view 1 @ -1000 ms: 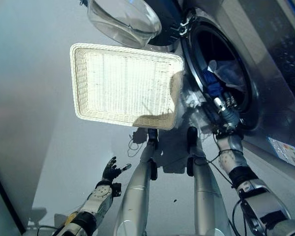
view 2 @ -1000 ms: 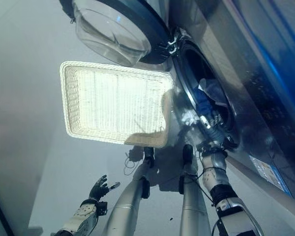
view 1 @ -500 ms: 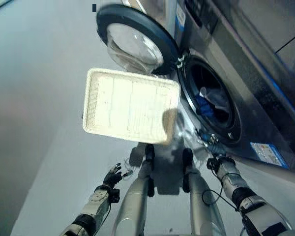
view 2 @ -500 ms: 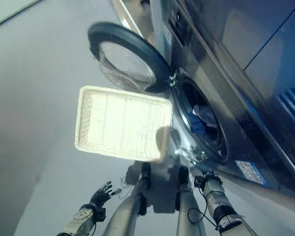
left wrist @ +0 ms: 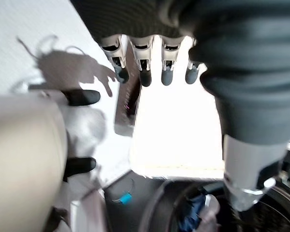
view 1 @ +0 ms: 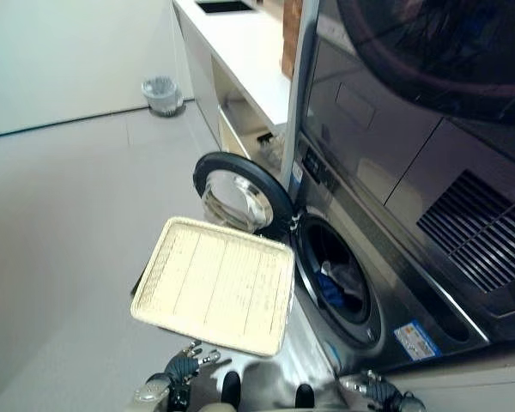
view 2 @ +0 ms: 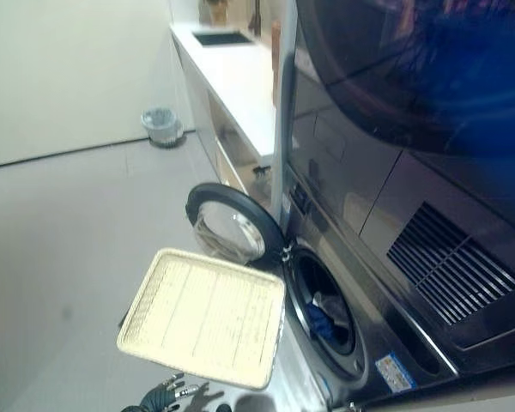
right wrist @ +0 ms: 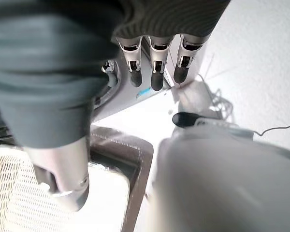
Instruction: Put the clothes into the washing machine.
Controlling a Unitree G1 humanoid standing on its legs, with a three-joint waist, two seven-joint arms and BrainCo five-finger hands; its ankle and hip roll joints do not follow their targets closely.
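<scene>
Clothes: a blue and white bundle (view 1: 335,285) lies inside the drum of the washing machine (view 1: 386,283).
Door: the round porthole door (view 1: 240,193) stands swung open beside the drum opening.
Basket: a white wicker basket (view 1: 215,283) sits in front of the machine, no clothes visible in it.
Left hand: low by the basket (view 1: 182,367), fingers (left wrist: 145,77) spread straight, gripping nothing.
Right hand: low by the machine's front (view 1: 379,395), fingers (right wrist: 155,79) extended, holding nothing.
Label: a blue-and-white sticker (view 1: 415,340) on the machine's front, its print too small to make out.
Background: a wastebasket (view 1: 160,93) stands by the far wall, near a white counter (view 1: 240,43).

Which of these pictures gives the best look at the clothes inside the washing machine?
The left eye view: the blue and white clothes sit framed in the open drum. The right eye view shows them too, further off. The left wrist view catches a blurred blue patch.
</scene>
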